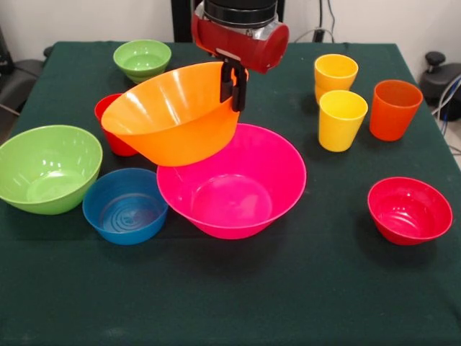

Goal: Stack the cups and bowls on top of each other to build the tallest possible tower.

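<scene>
Here, gripper [233, 85] clamping orange bowl [169, 113] rim, tilted above pink bowl [281, 162]

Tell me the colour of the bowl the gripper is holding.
Orange: the bowl hangs tilted from the gripper, clearest in the front view.

Arm [241, 29] reaches down from above; claw [234, 86] pinched closed.

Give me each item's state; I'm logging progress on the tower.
gripper: shut on the orange bowl's rim.
large orange bowl: lifted, tilted, over the pink bowl's edge.
large pink bowl: upright, empty.
large green bowl: upright, empty.
blue bowl: upright, empty.
red bowl: upright, empty.
small green bowl: upright, empty.
yellow cups: upright, one behind the other.
orange cup: upright.
red cup: mostly hidden behind the orange bowl.
</scene>
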### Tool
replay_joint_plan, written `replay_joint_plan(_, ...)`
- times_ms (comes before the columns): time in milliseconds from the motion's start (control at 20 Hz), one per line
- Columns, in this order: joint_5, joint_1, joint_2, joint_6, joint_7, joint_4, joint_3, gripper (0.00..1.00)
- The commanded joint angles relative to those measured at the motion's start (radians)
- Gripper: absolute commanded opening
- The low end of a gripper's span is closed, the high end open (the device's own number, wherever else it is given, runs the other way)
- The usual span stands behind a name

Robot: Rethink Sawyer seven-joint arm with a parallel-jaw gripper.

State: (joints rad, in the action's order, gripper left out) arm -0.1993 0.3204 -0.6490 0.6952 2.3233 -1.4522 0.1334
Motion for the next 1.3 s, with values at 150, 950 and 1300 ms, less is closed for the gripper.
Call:
replay_joint_plan(150, -0.055, -0.056, 0.041, -0.059, 0.000, -0.042, 0.024, 0.00)
replay_joint_plan(950, -0.053, -0.095, 0.051, -0.036, -0.001, -0.009, 0.008, 0.00)
replay_joint_plan(1300, -0.049, -0.095, 0.055, -0.031, -0.007, -0.002, 0.010, 0.00)
